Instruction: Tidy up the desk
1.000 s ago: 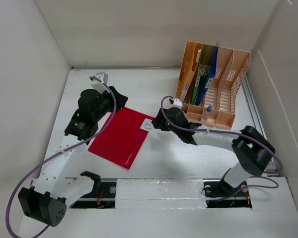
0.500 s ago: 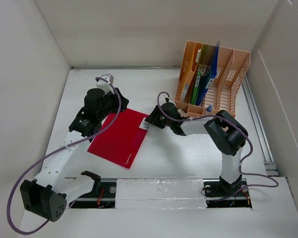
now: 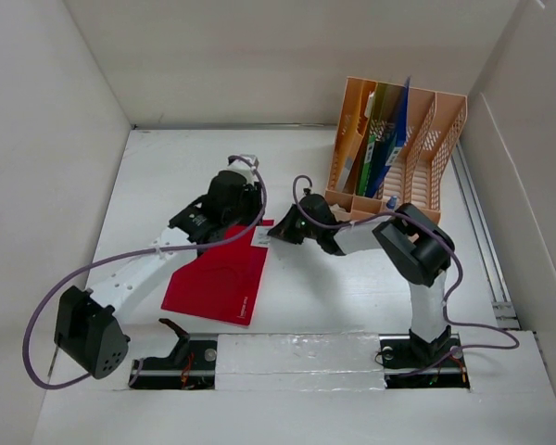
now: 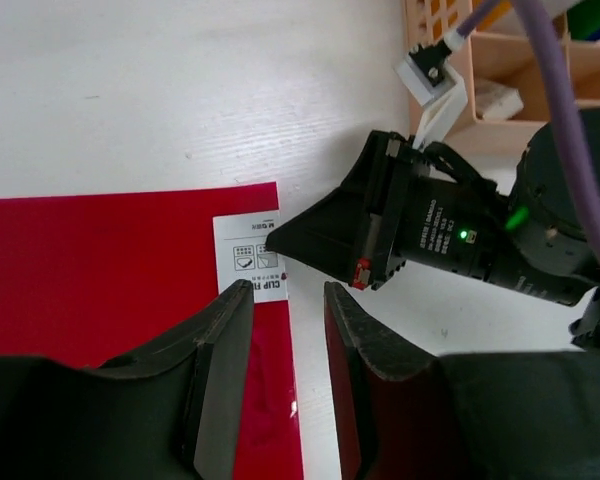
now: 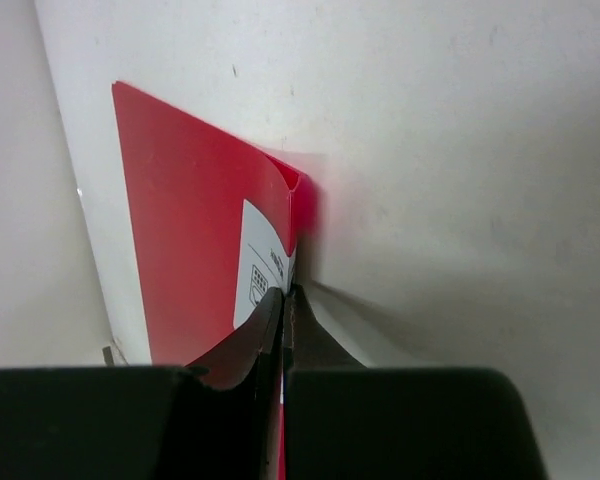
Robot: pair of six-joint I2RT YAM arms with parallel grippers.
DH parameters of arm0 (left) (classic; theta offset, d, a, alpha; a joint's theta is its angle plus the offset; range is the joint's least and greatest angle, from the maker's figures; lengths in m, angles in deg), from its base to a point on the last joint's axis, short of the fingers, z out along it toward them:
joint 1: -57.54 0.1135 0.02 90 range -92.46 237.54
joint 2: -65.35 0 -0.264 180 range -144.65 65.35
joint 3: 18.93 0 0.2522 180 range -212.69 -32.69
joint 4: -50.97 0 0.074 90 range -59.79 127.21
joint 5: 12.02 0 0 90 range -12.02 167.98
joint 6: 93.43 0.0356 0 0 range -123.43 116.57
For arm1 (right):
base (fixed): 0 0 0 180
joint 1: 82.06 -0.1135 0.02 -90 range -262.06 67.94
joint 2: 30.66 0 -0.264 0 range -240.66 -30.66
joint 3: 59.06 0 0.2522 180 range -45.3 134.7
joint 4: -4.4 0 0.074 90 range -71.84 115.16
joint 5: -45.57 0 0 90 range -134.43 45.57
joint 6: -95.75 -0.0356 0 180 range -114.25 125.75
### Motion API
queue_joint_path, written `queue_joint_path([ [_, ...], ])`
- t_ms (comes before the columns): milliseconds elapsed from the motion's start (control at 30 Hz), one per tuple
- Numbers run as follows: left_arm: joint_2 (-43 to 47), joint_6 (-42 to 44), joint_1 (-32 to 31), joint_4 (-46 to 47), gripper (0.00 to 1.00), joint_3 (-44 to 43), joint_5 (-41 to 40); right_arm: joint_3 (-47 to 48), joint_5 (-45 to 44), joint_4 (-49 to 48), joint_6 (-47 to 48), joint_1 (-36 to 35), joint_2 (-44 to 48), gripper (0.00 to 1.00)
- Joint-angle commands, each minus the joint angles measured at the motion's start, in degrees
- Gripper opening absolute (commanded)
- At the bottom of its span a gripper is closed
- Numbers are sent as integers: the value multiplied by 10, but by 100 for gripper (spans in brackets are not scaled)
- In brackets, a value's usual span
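Two robot arms are bolted at the near edge of the desk (image 3: 315,297), a large matte white tabletop that fills the floor of the scene. One red folder (image 3: 218,278) lies on the desk just beyond the left arm's base, left of centre. It carries one white label (image 3: 259,238) at its far right corner.

Both grippers meet at that corner. The left gripper (image 3: 244,211) reaches in from the left and sits over the folder's right edge. In the left wrist view its two fingers (image 4: 220,350) stand partly open, one over the label (image 4: 252,255) and the red sheet (image 4: 100,260), the other over bare desk (image 4: 130,80). They grasp nothing, and they are held well clear of the surface.

The right gripper (image 3: 271,234) comes in from the right, its pointed tip (image 4: 280,238) at the label. In the right wrist view its jaws are pressed together to a thin slit (image 5: 285,295) on the folder's corner, beside the label (image 5: 263,270). There the red sheet (image 5: 180,220) curls up off the desk (image 5: 430,150).

Farther back and to the right stands one peach slotted file rack (image 3: 417,176), just behind the right gripper's wrist. It holds green and blue files (image 3: 385,139), packed too tightly to count. Plain white wall panels (image 3: 259,56) close the desk on the far side and both flanks.
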Motion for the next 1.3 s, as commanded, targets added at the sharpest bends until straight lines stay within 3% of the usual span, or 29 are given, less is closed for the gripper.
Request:
queue_joint_path([
  [0,7,10,-50,-23,35,-22,-77,-38,-27,-7,6,3,82,0],
  [133,-32,17,-110,-58,53,-23,-104,-65,-16,-15,-2,15,121,0],
  [233,-62,3,-183,-79,59,-17,-146,-76,13,-28,-16,22,138,0],
  [300,-66,-28,-225,-87,60,-11,-199,-82,18,-29,-19,22,156,0],
  [467,-66,-91,-246,-105,59,15,-243,-96,27,-34,-27,28,184,0],
  [700,-58,-154,-268,-103,53,63,-241,-112,39,-37,-27,58,210,0],
  [833,-94,-185,-298,-131,51,59,-277,-119,63,-50,-32,69,224,0],
  [967,-115,-193,-305,-124,50,54,-259,-119,68,-50,-35,69,232,0],
  [1100,-130,-199,-311,-127,44,56,-270,-120,89,-58,-41,74,231,0],
  [1233,-153,-198,-311,-137,0,52,-277,-122,108,-65,-46,80,227,0],
  [1267,-157,-199,-311,-140,0,52,-279,-124,109,-66,-47,80,228,0],
])
